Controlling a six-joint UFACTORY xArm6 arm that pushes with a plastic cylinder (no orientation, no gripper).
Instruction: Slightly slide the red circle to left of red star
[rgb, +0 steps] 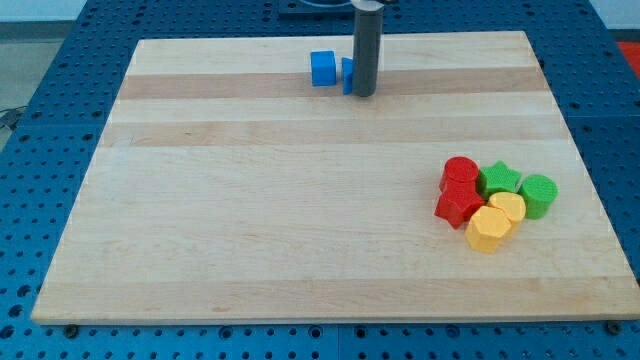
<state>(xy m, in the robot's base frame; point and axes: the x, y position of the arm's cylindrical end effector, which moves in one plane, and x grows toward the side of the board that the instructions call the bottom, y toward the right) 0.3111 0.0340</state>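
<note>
The red circle (461, 170) sits at the view's right, touching the red star (458, 203) just below it. Both are packed in a cluster with a green star (498, 180), a green circle (538, 195), a yellow heart (508, 208) and a yellow hexagon (488, 229). My tip (363, 94) rests on the board near the view's top centre, far up and left of the red blocks. It stands right in front of a blue block (347, 74), which it partly hides.
A blue cube (322, 68) lies just left of the rod near the board's top edge. The wooden board (250, 200) lies on a blue perforated table.
</note>
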